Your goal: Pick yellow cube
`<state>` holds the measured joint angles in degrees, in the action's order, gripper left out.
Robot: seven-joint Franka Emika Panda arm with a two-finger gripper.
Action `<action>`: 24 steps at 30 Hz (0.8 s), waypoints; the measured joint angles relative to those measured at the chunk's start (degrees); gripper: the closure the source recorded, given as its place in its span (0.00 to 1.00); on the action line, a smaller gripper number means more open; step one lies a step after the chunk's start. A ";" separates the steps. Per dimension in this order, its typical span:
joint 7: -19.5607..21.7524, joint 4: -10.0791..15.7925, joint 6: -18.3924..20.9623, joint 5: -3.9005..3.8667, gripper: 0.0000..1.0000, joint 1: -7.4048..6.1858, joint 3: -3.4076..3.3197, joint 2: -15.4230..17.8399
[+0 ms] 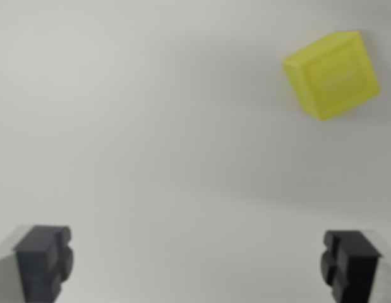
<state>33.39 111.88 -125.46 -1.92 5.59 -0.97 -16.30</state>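
One cube: a single yellow cube sits on the bench, upper part of the wrist view's right, turned at an angle.
Claw: one claw, released; jaws spread wide, nothing between them.
Fingers: two dark fingertips, one in each bottom corner.
Cube to claw: well apart; cube lies ahead, nearer the right finger's side.
Edges: no bench edge in view.
Open room: bare pale surface all around the cube.

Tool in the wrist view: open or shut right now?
Open. The tool has its two dark fingertips far apart at the bottom corners, nothing between them; the yellow cube lies apart at upper right.
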 joint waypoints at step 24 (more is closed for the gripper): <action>-9.37 -1.50 -4.73 0.22 0.00 2.38 0.01 -5.46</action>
<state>24.02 110.38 -130.19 -1.70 7.97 -0.96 -21.76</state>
